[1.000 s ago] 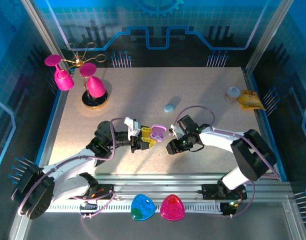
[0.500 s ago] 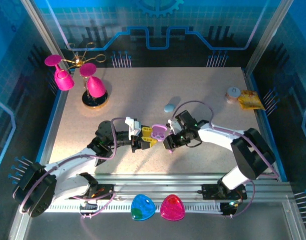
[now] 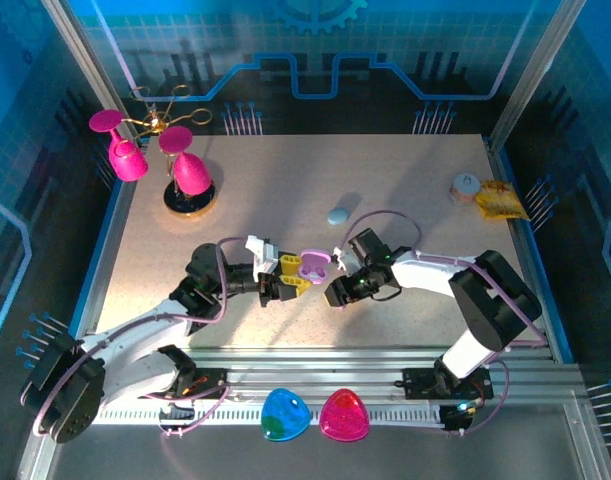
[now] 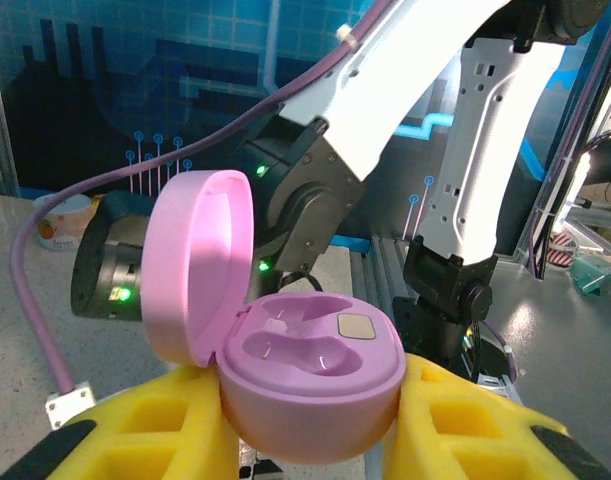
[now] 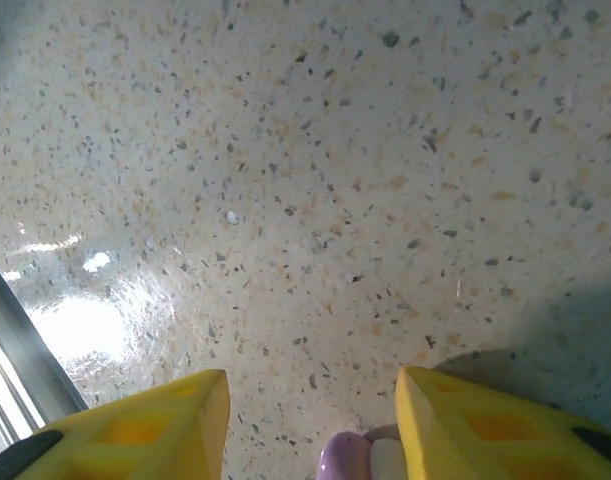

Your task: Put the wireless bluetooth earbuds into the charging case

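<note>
Looking down from the top external camera, the left gripper holds the open purple charging case high above the speckled table, near the middle of its front half. The right gripper hangs low, below the case and to its right. A pale blue pebble-shaped case lies farther back, well apart from both arms.

From the left wrist, the yellow fingers are clamped on the case base from both sides. The lid stands raised on its hinge, and the 2 wells inside are both empty. The right arm looms close behind.

From the right wrist, the right gripper points down at the table, its 2 yellow fingers set apart. 1 light purple earbud shows at the bottom edge in the gap between them, with a pale piece against it; nothing is pinched, as far as I can tell.

By my reading, the task is at an early stage: the case is opened and presented, 0 earbuds are seated, and picking up and inserting both purple ones remains.
</note>
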